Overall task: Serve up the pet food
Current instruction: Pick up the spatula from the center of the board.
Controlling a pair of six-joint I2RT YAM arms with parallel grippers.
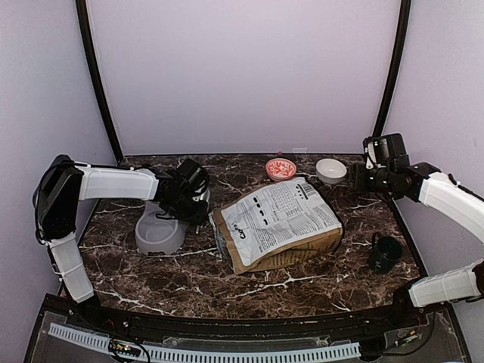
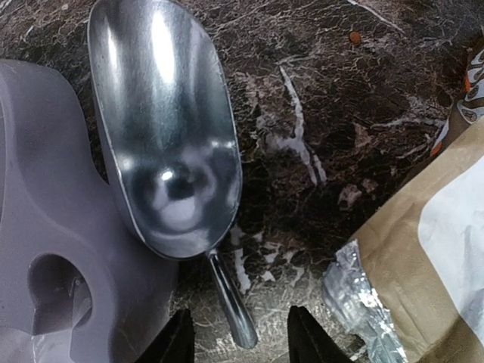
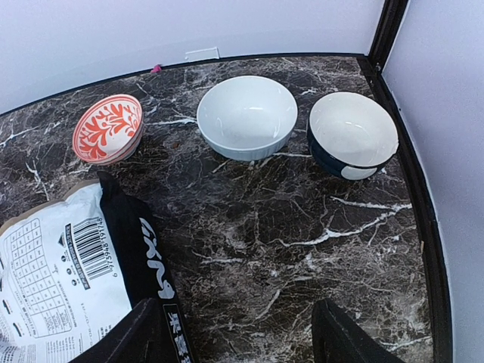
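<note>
No heap of pet food shows; a single reddish-brown pellet (image 2: 355,36) lies on the marble. An empty metal scoop (image 2: 170,128) lies on the table against the grey double bowl (image 2: 45,227), which the top view also shows (image 1: 159,234). My left gripper (image 2: 240,342) is open just above the scoop's handle (image 2: 231,299), which lies between the fingers untouched. The dog-food bag (image 1: 276,223) lies flat mid-table, its torn foil edge (image 2: 355,302) near the left gripper. My right gripper (image 3: 242,340) is open and empty, above bare marble beside the bag (image 3: 60,280).
A red patterned bowl (image 3: 108,128), a white bowl (image 3: 246,116) and a dark blue bowl with a white inside (image 3: 353,134) stand along the back right. A dark mug (image 1: 386,253) stands at the right front. The black frame edge (image 3: 423,212) runs along the table's right side.
</note>
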